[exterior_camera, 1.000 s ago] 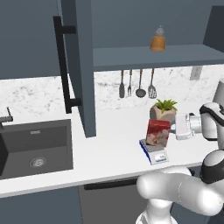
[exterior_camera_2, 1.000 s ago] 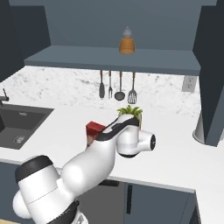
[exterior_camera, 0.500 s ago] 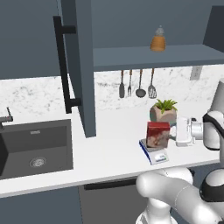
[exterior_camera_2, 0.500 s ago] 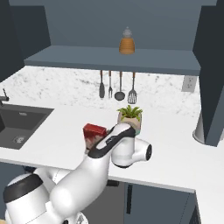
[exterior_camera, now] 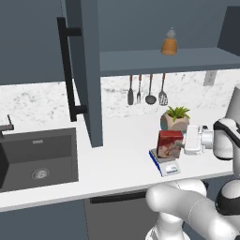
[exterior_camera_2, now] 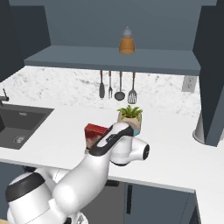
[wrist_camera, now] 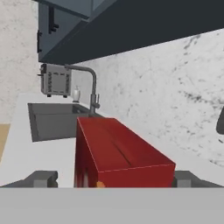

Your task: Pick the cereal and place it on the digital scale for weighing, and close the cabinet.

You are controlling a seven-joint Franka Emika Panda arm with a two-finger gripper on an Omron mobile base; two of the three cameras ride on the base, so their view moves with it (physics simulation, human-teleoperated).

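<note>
Cereal: small red box [exterior_camera: 169, 144] with a whitish-pink picture on its front, upright on the digital scale; its plain red top and side show in the hand view [wrist_camera: 124, 154].
Digital scale: flat blue device [exterior_camera: 164, 165] with a pale front strip, on the white table [exterior_camera: 117, 159] just in front of the potted plant [exterior_camera: 175, 118].
Hand: level at the box's right side [exterior_camera: 183, 144]; one dark fingertip [wrist_camera: 41, 178] stands either side of the box, wider than it. Whether they touch it, cannot tell.
Cabinet: slate-blue door [exterior_camera: 84, 70] open, edge toward the camera, black bar handle [exterior_camera: 69, 72] showing.
Shelf: orange bottle [exterior_camera: 169, 43] inside the cabinet.
Sink: dark basin [exterior_camera: 35, 157] at left.
</note>
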